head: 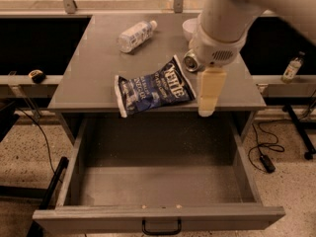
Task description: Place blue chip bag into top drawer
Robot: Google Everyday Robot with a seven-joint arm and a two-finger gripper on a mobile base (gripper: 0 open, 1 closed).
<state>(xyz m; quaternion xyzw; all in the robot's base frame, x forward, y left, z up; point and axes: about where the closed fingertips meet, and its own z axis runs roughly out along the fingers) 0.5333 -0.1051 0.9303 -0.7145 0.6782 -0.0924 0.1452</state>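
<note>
One wide grey top drawer (158, 216) fills the bottom of my view. It stands open below the gripper (206, 107) and reaches toward me from it, and its small black handle (161, 229) sits at the centre of the front panel, on the near side. The grey table (84, 83) sits above the drawer, and its front edge runs right behind the gripper's tip.

My white arm (224, 19) comes in from the upper right and hangs the gripper, pointing down, over that front edge. I cannot tell whether the gripper is spread or closed.

The blue chip bag (153, 88) lies flat on the table just to the gripper's left in my view. Its right end is close beside the gripper, though I cannot tell if they touch, and its lower left white corner pokes over the table's front edge above the drawer.

A clear plastic bottle (136, 33) lies on its side well beyond the gripper, up and to the left. A white bowl (189, 28) sits behind the arm, partly hidden. A can (191, 61) lies just above the gripper and is mostly covered by the wrist.
</note>
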